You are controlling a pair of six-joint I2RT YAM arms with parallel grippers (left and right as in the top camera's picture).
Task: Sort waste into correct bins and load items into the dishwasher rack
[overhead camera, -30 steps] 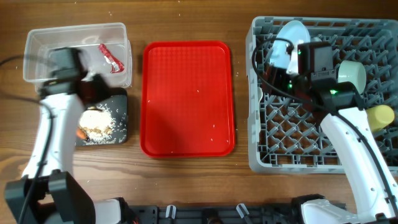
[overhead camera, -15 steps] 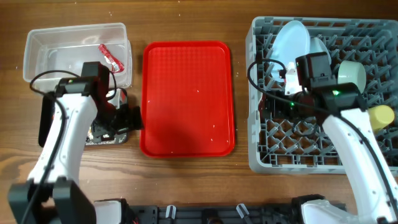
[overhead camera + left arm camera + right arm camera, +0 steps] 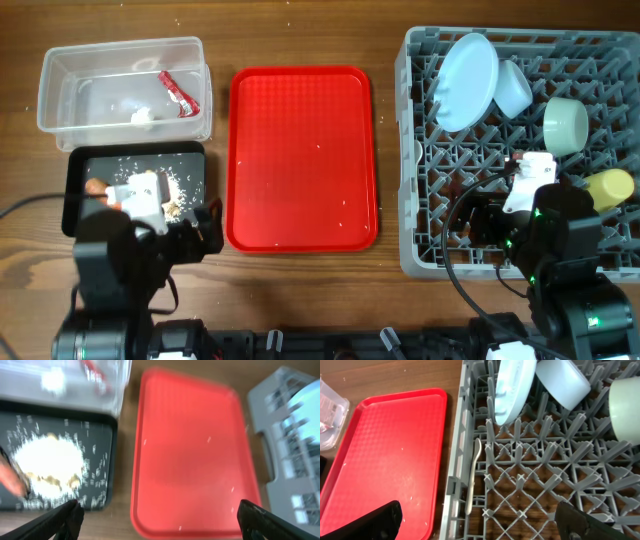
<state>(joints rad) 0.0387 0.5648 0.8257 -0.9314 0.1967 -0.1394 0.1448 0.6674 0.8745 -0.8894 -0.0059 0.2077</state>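
While nothing is in hand, holdings stand as follows, by size.

1. Dishwasher rack [image 3: 405,150]: just right of the red tray [image 3: 300,160].
2. Red tray: bare except for a few pale specks [image 3: 343,205], possibly stray crumbs but too small to tell.
3. Clear tub [image 3: 120,45]: left of the red tray, at its far end. It holds the red wrapper [image 3: 178,92] and an unidentified white lump [image 3: 143,116].
4. Black tray [image 3: 72,190]: left of the red tray, at its near end. It holds the carrot piece [image 3: 97,186] and crumbs [image 3: 170,182].
5. Plate [image 3: 468,80]: upright in the rack, on the side nearest the red tray's far end.
6. Two bowls [image 3: 512,88] [image 3: 566,125]: farther from the red tray than the plate.
7. Yellow cup [image 3: 610,187]: farthest from the red tray.
8. Spoon [image 3: 472,477]: flat along the rack wall facing the red tray.
9. Left gripper [image 3: 160,520]: jaws spread wide and empty, by the red tray's near-left corner.
10. Right gripper [image 3: 477,520]: likewise spread and empty, over the rack.

Judgement: sorting and loading look finished, so the step in hand is a last check. Keep both grippers released and high above the pegs [image 3: 517,480], and look over the red tray. Any real crumbs are better swept toward the black tray than pinched.
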